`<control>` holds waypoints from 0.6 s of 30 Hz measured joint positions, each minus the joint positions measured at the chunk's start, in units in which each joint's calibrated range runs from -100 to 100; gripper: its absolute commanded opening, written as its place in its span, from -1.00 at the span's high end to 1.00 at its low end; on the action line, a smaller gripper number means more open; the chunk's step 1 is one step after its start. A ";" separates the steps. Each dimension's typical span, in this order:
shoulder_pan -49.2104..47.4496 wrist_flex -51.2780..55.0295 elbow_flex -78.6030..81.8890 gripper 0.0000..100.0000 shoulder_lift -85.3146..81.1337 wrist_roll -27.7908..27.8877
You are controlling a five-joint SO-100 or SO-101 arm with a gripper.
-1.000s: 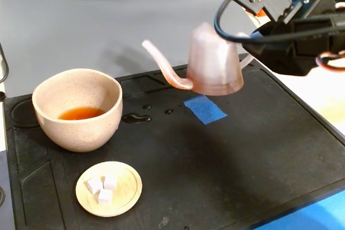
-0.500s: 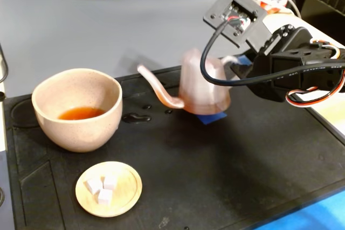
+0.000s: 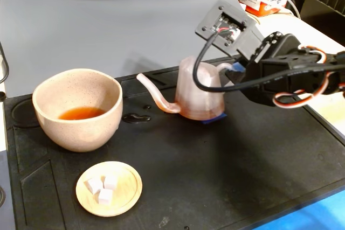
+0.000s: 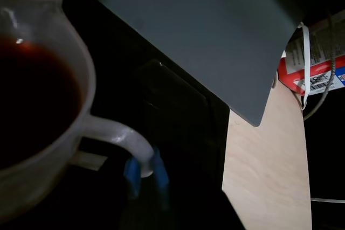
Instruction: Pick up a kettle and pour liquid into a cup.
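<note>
Fixed view: kettle [image 3: 200,91] sits on black mat over blue tape, spout toward cup [image 3: 78,109], which holds liquid [image 3: 81,113]. Wrist view: hand [image 4: 146,172] pinches handle [image 4: 116,134] (blue tips). Part fingers gently, back away level, avoid tipping.

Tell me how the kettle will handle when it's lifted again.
The kettle is probably light: thin translucent plastic. Liquid still inside may slosh and shift weight. Held only by its loop handle in the gripper, it may swing or tilt spout-down.
</note>
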 measured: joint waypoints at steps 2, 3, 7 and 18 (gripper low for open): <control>0.00 0.00 -0.10 0.99 0.00 0.00; 0.15 0.00 -0.10 0.99 0.00 0.00; 0.38 0.00 -0.10 0.99 0.00 0.00; 0.38 0.00 -0.10 0.99 0.00 0.26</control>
